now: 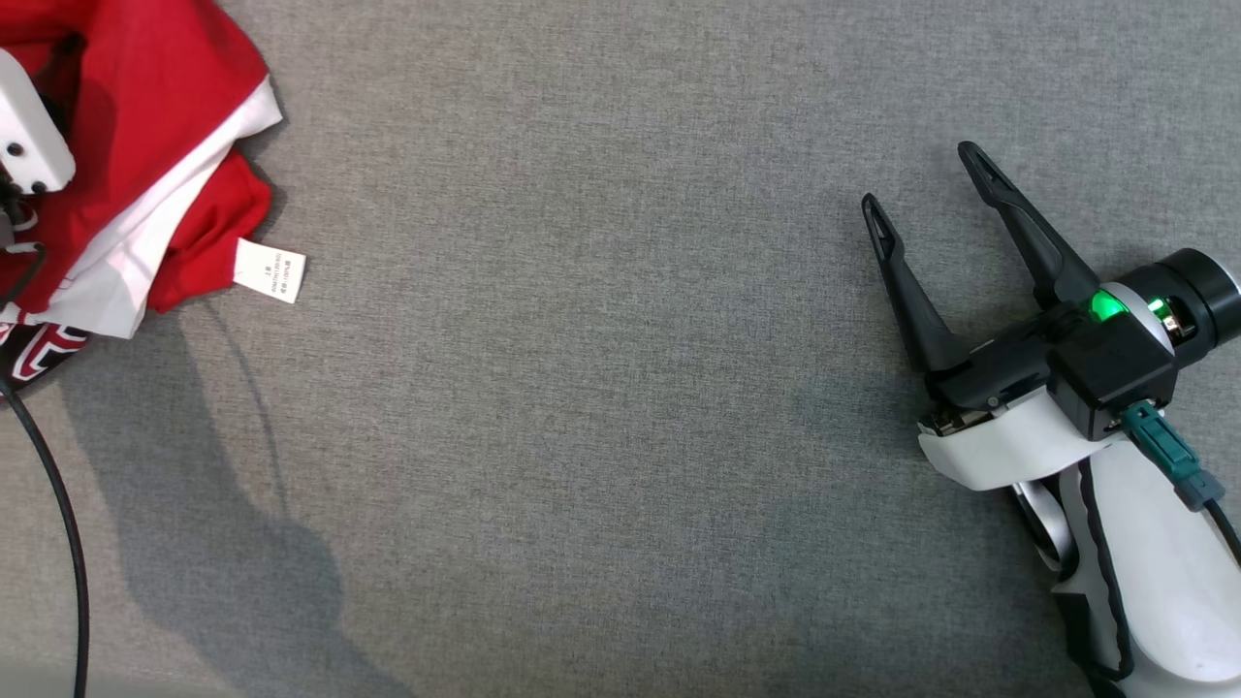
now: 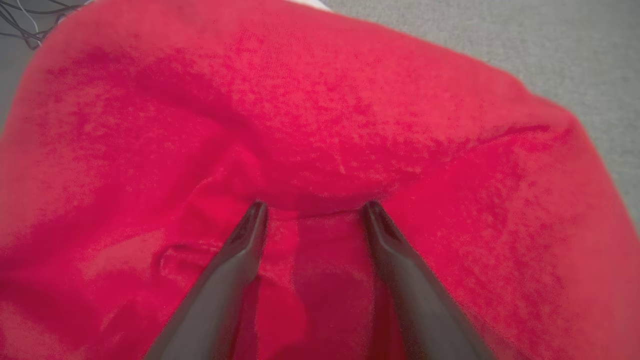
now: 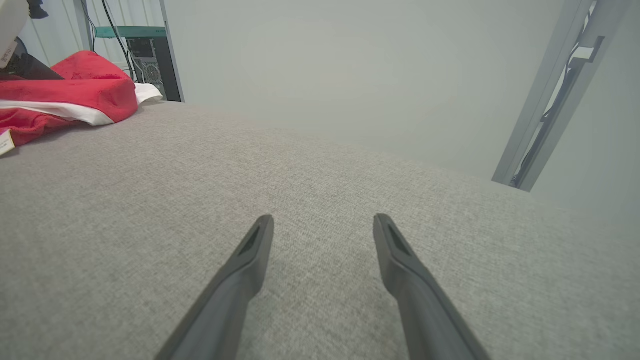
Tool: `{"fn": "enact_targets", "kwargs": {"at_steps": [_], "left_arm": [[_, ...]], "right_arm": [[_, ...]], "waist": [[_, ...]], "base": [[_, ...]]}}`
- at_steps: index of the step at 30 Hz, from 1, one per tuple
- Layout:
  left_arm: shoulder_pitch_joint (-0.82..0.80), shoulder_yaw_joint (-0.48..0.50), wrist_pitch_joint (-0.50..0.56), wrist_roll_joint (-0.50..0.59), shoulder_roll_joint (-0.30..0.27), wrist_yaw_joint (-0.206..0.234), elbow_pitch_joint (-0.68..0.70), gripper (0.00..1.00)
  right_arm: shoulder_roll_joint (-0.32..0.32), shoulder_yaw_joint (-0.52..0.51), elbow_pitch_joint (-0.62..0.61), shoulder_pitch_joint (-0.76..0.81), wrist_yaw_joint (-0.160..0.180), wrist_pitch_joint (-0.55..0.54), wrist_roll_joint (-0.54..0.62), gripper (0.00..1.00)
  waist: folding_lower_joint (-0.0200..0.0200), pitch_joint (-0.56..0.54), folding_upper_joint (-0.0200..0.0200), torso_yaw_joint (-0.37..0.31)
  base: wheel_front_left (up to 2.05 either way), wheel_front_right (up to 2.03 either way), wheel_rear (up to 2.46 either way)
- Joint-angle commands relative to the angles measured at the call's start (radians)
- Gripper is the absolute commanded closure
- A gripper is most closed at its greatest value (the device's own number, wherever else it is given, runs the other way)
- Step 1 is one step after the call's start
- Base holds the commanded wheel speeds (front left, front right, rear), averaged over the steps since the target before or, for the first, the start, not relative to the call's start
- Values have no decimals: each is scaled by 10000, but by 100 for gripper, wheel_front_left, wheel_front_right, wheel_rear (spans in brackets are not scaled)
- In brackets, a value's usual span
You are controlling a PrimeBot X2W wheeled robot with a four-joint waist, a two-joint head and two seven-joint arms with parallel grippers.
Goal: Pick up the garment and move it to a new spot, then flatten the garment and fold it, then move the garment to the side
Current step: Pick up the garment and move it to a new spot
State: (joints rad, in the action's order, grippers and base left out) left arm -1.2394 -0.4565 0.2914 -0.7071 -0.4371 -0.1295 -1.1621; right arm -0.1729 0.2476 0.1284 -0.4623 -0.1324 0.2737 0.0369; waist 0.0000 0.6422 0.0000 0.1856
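Observation:
A red garment (image 1: pixel 136 126) with a white band and a white care label (image 1: pixel 270 270) lies crumpled at the far left of the grey cloth table (image 1: pixel 601 388). My left gripper (image 2: pixel 314 206) is open, its two fingertips pressed down into the red garment (image 2: pixel 320 125), with a fold of cloth lying between them. In the head view the left arm's pale wrist housing (image 1: pixel 29 131) sits over the garment. My right gripper (image 1: pixel 926 174) stands open at the right of the table with nothing between its fingers. In the right wrist view, right gripper (image 3: pixel 324 219), the garment (image 3: pixel 75 92) lies far left.
A black cable (image 1: pixel 58 504) runs down the left edge of the table from the left arm. The arm's shadow falls on the cloth at lower left. Behind the table stand a pale wall, a grey metal post (image 3: pixel 555 90) and dark equipment (image 3: pixel 145 65).

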Motion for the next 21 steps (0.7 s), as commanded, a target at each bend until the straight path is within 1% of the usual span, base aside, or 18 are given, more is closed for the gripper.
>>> {"fn": "enact_targets", "kwargs": {"at_steps": [1, 3, 4, 5, 7, 13, 15, 21], "left_arm": [[-187, -13, 13, -27, -94, -4, -77, 0], [-277, -74, 52, 37, -89, 16, -327, 0], [-323, -90, 72, 27, -70, 15, -427, 56], [-379, -86, 35, 27, -91, 38, -509, 100], [-400, -150, 30, 57, -75, 36, -630, 100], [-439, -173, -756, 40, 20, 37, -742, 100], [-394, -114, -920, -79, 71, 28, -795, 100], [-185, -369, -1644, 62, 22, 5, -725, 100]], "right_arm": [[-290, -147, 694, 352, 30, -162, 23, 0], [-320, -160, 716, 350, 30, -170, 41, 0], [-327, -160, 722, 349, 30, -170, 54, 0], [-326, -165, 733, 350, 30, -171, 61, 0], [-303, -186, 779, 357, 30, -171, 81, 0], [-224, -125, 837, 394, 30, -169, 92, 0], [-194, -111, 847, 420, 29, -159, 67, 0], [-41, -58, 977, 480, 18, -110, 11, 0]], "waist": [[0, 49, 0, -38], [0, 101, 0, -63], [0, 114, 0, -71], [0, 117, 0, -74], [0, 95, 0, -66], [0, -239, 0, 51], [0, -439, 0, 95], [0, -1307, 0, 227]], "base": [[0, 0, 0], [0, 0, 0], [0, 0, 0], [0, 0, 0], [0, 0, 0], [0, 0, 0], [0, 0, 0], [0, 0, 0]]}}
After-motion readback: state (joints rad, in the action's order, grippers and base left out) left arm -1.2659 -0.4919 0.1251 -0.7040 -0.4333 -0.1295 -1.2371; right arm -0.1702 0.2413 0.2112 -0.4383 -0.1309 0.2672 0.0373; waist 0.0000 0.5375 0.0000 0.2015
